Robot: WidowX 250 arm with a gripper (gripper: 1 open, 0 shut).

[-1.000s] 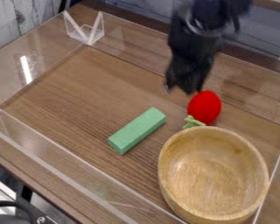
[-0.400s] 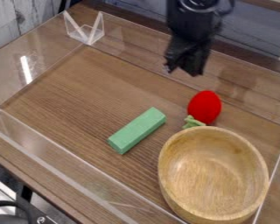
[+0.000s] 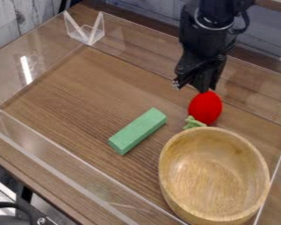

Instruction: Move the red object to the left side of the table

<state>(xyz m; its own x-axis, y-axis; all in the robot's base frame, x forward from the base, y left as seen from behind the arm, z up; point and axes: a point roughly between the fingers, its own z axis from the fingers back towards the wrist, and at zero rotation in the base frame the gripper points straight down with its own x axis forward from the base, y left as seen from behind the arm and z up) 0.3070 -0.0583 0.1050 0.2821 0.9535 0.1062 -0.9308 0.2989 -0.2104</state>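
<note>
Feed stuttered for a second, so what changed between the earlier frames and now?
The gripper lifted away toward the back, then came down again to the right, now just above the red object, jaws shut, holding nothing. The red object, green block and wooden bowl stayed where they were.

No readable text anywhere in view.

No letters, numbers, brand marks or signs can be made out on the red object [image 3: 205,106], the green block [image 3: 137,130], the wooden bowl [image 3: 213,176], the desk [image 3: 96,92] with its clear walls, or the dark end effector [image 3: 192,83]; every surface looks plain at this picture size.
</note>
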